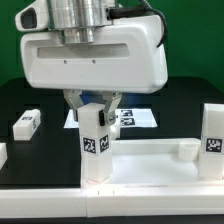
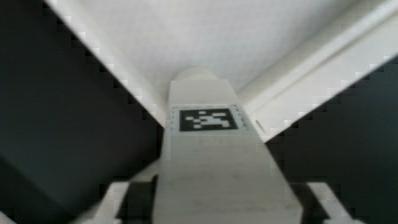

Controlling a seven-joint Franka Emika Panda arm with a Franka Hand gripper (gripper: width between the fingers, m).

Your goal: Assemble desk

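Black counter [image 1: 40,150] under a green back wall is what my feed gives me. Starting from the exterior view's left, a loose leg [image 1: 27,123] lies flat on the counter, close to another white piece at the left edge. Toward the middle, the gripper [image 1: 95,120] hangs under the big white robot body [image 1: 95,55], its jaws set on either side of the centre leg [image 1: 95,155], near the top of it. That leg stands upright with its square tag facing the camera, at the left end of the desk panel [image 1: 150,170]. In the wrist view the same centre leg [image 2: 210,150] runs between the gripper [image 2: 217,205] fingers [image 2: 119,200], and they clamp it. Behind the gripper lies the marker board [image 1: 138,118]. The rimmed panel stretches rightward along the counter's front, and another tagged leg [image 1: 212,140] stands upright at its right end.
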